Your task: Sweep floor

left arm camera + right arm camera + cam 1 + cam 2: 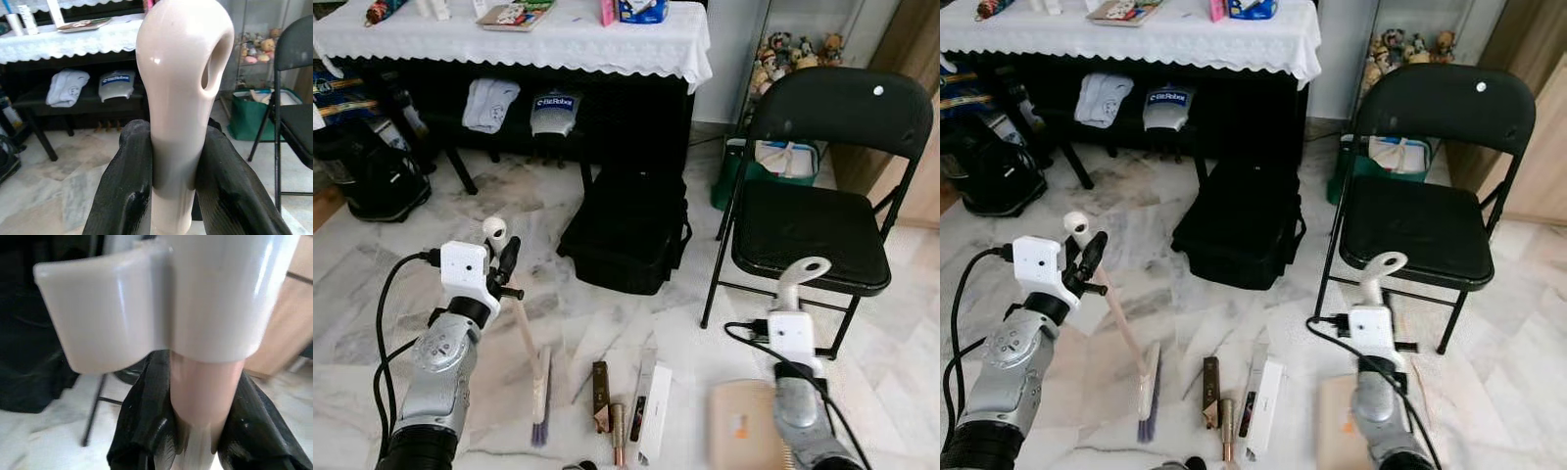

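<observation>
Gripping the brush handle [181,98], left tool [501,257]; right tool [200,431] apparently holds dustpan [744,423].

Bright even daylight, blurred wrist close-ups

One black folding chair [822,186], one black bag [628,230] on the marble floor, one table with a white lace cloth [558,39], one green bag [773,168]. One hand broom [530,362], one beige dustpan [744,423]. Two grippers: left gripper [499,257], right gripper [195,431]. Roughly three small items [626,401] lie beside the broom's bristles.
</observation>
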Robot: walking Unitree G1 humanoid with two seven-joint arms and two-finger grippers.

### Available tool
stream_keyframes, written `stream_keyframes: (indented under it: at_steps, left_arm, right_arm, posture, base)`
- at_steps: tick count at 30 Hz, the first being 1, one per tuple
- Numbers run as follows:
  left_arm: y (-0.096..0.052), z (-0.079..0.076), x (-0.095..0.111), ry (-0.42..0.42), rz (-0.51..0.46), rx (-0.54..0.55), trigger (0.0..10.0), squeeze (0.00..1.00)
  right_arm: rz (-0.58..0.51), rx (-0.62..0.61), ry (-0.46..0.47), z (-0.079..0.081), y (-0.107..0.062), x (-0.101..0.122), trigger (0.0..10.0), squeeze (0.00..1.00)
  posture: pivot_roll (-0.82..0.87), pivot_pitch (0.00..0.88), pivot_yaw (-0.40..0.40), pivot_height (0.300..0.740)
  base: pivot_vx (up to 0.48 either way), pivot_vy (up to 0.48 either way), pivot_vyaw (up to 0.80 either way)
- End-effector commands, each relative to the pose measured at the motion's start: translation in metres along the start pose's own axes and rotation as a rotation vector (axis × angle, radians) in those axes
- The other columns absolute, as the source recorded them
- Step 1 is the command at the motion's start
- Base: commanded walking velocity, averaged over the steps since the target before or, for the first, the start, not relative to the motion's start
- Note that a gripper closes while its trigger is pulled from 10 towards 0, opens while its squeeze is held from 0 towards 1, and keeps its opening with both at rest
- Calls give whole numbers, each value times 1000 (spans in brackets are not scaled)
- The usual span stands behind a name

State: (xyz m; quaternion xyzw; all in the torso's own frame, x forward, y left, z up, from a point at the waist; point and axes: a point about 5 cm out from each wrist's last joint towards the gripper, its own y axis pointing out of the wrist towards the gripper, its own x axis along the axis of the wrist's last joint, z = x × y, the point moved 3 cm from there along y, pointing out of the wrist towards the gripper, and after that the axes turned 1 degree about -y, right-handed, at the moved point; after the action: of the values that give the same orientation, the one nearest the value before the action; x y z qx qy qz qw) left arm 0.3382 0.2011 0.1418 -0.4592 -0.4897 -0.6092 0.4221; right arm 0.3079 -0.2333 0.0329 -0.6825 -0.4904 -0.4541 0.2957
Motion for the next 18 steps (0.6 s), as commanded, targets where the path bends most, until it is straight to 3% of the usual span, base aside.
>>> stream_keyframes:
  at_steps: [1, 8, 18]
  left_arm:
    - [2, -1, 7, 7, -27, -7, 10000, 0]
    - [1, -4, 8, 5, -34, -13, 10000, 0]
    - [-2, 7, 21, 6, -56, 5, 10000, 0]
  right_arm:
    - [-35, -15, -1, -1, 2, 7, 10000, 0]
    - [-56, -20, -18, -2, 4, 10, 10000, 0]
    - [-72, 6, -15, 12, 2, 16, 10000, 0]
  posture:
    - [69, 156, 75, 740]
    - [80, 166, 69, 740]
    - [120, 222, 81, 740]
  base:
    - [0, 0, 0]
    - [0, 0, 0]
    - [0, 0, 0]
